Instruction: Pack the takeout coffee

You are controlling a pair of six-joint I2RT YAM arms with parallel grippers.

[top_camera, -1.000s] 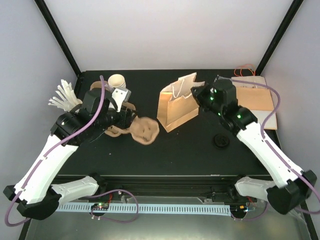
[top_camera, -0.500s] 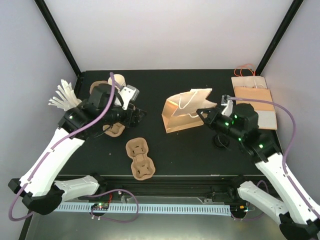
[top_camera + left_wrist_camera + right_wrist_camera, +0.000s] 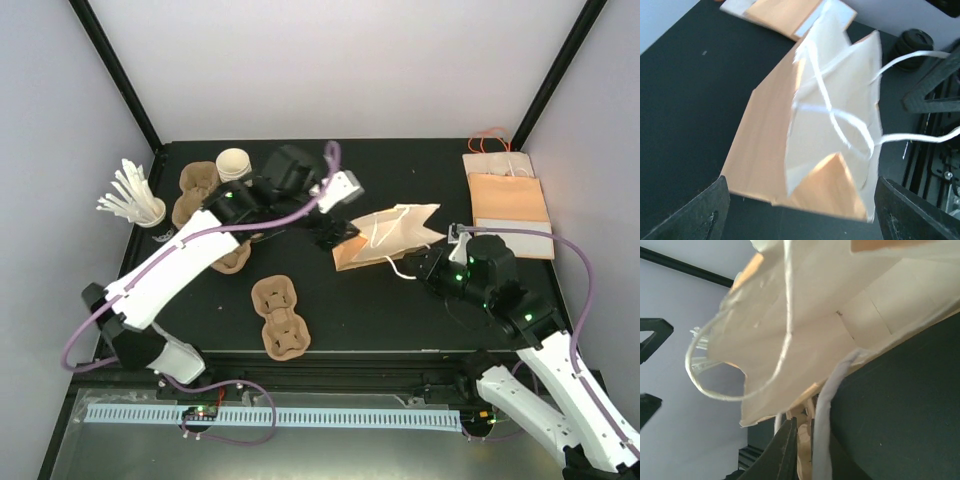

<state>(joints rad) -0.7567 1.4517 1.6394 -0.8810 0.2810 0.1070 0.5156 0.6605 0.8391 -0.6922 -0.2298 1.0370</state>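
Tabletop (image 3: 380, 312), black, carries the whole set. Brown paper bag (image 3: 385, 240) stands upright at centre, its pale inside and white cord handles showing and its mouth half collapsed.

Left tool (image 3: 335, 232) reaches across with jaws wide, just beside the bag's far-left edge and gripping nothing. Right tool (image 3: 428, 262) is narrow and appears pinched on a handle cord, just off the bag's rim.

Takeout coffee (image 3: 914, 43) shows only as a black lid past the bag's mouth, close to the right tool; overhead the right arm hides it.

Likely step: open the bag.
- The left tool should take the paper wall opposite the right grip, not a cord.
- The two should draw apart gently with the base flat.
- Both should move clear of the nearby cup.
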